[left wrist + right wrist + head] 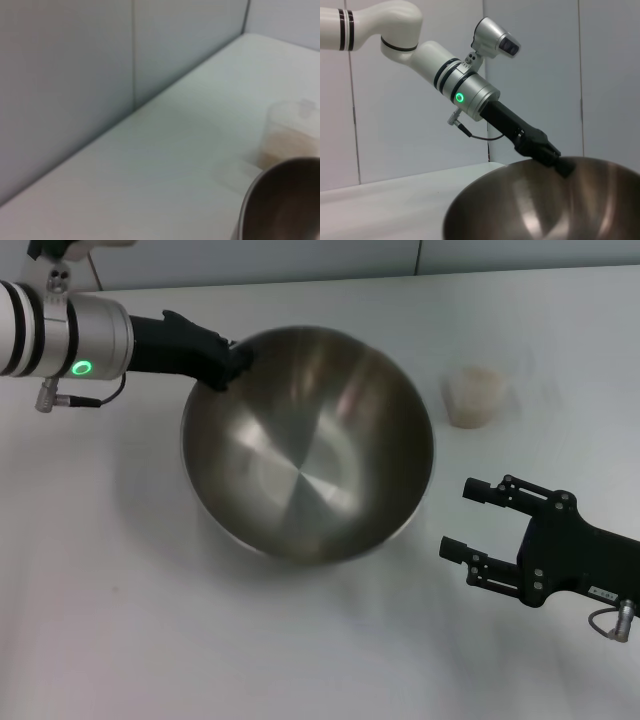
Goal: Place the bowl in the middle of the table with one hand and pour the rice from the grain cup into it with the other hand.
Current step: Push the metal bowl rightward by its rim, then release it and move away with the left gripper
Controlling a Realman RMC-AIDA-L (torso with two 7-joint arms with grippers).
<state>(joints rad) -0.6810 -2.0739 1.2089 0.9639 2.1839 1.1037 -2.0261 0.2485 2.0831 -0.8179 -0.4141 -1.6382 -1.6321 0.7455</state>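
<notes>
The large steel bowl (305, 455) is near the middle of the white table (110, 640), tilted, with its inside empty. My left gripper (232, 362) is shut on the bowl's far left rim; the right wrist view also shows this gripper (554, 158) on the bowl's rim (545, 205). The grain cup (475, 396), clear plastic with pale rice in it, stands upright on the table to the right of the bowl. It also shows in the left wrist view (290, 142) beyond the bowl's rim (280, 200). My right gripper (458, 520) is open and empty, right of the bowl and nearer than the cup.
A grey wall panel (75, 75) runs along the table's far edge. Bare tabletop lies left of and in front of the bowl.
</notes>
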